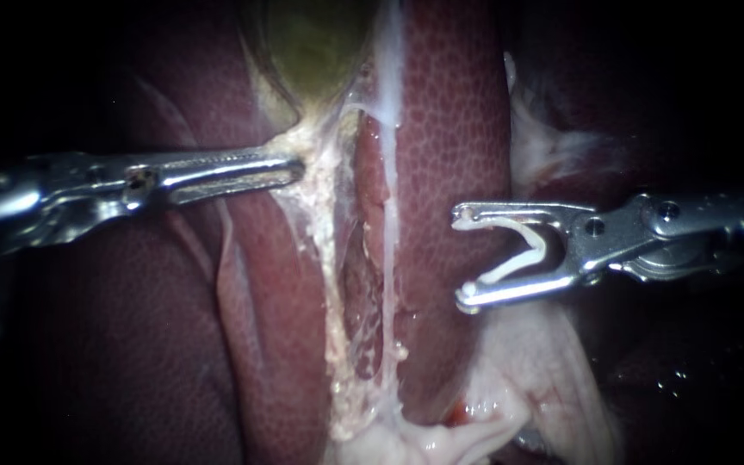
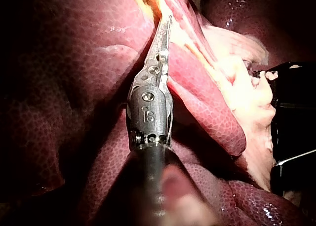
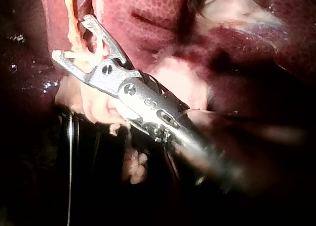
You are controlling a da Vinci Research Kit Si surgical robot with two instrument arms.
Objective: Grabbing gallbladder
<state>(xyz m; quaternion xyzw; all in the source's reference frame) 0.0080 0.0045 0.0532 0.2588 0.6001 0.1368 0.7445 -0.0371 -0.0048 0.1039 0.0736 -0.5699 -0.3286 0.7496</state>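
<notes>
Endoscope view shows the gallbladder (image 1: 316,43) olive-green, glossy, narrowing to a pale neck.

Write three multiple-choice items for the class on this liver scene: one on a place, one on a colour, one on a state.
1. The left instrument's tip lies:
A. on the clip
B. at the pale tissue just under the gallbladder
C. beside the right instrument

2. The clip is:
A. black
B. blue
C. white

3. The right instrument's jaws:
A. stand apart, holding the clip
B. lie together, empty
C. grip the liver

Answers:
1 B: the left instrument ends under the greenish gallbladder.
2 C: the clip shows white against the metal.
3 A: both jaws of the right instrument touch the clip.
</notes>
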